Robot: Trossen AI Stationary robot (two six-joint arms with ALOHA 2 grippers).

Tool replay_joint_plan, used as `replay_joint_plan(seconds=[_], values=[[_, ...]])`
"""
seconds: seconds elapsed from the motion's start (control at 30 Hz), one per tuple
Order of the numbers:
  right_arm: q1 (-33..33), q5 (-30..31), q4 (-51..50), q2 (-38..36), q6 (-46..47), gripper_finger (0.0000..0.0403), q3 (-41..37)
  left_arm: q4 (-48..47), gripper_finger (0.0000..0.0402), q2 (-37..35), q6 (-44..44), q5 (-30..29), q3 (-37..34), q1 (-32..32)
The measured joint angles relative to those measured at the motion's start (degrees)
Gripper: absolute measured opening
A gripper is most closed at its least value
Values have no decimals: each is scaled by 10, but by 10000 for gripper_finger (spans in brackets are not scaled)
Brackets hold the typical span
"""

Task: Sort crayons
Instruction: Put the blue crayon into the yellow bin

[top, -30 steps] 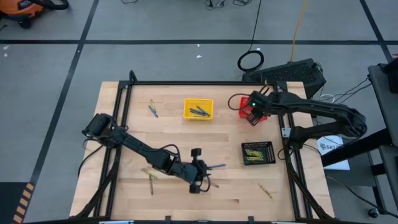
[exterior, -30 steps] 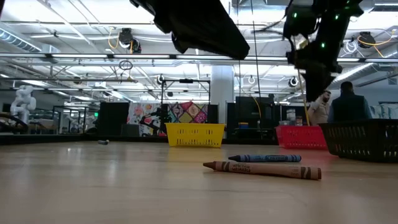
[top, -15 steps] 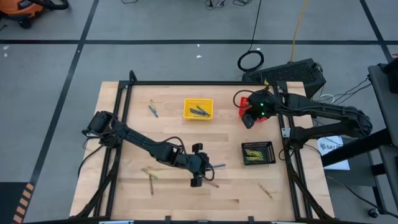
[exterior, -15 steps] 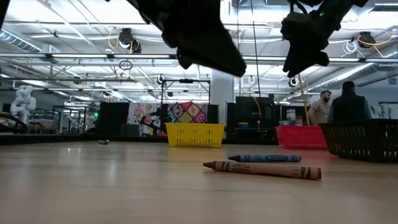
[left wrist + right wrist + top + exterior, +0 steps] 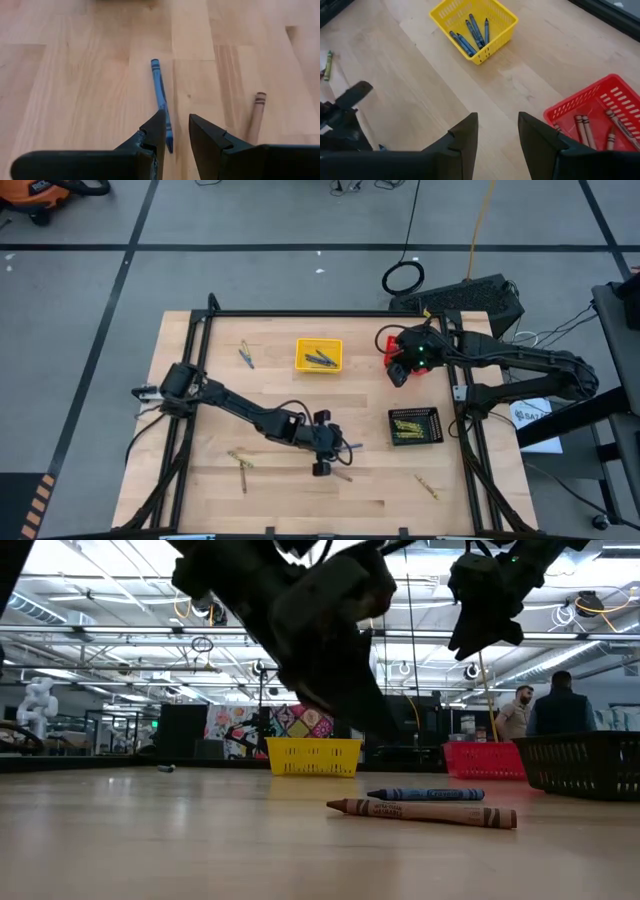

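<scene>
Light wood worktop (image 5: 200,420) on grey floor; open lab behind, two people at far right in the low view. Left gripper (image 5: 176,131) empty, fingers narrowly apart, low over a blue crayon (image 5: 161,97) mid-worktop; brown crayon (image 5: 256,116) just beside. Right gripper (image 5: 498,129) empty, narrowly apart, hovering by the red basket (image 5: 580,107). Blue crayons in the yellow basket (image 5: 496,33).

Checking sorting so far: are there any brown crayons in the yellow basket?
No, the yellow basket holds only blue crayons in the right wrist view.
</scene>
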Motion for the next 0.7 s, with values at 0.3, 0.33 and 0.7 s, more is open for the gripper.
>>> replay_joint_plan(seconds=[0.3, 0.33, 0.7], values=[[0, 0, 2, 0, -2, 125, 0, 8, 87, 32, -1, -3, 1, 1], [0, 0, 2, 0, -2, 125, 0, 7, 87, 36, -1, -6, 1, 1], [0, 0, 2, 0, -4, 125, 0, 30, 87, 59, -28, -16, 1, 10]])
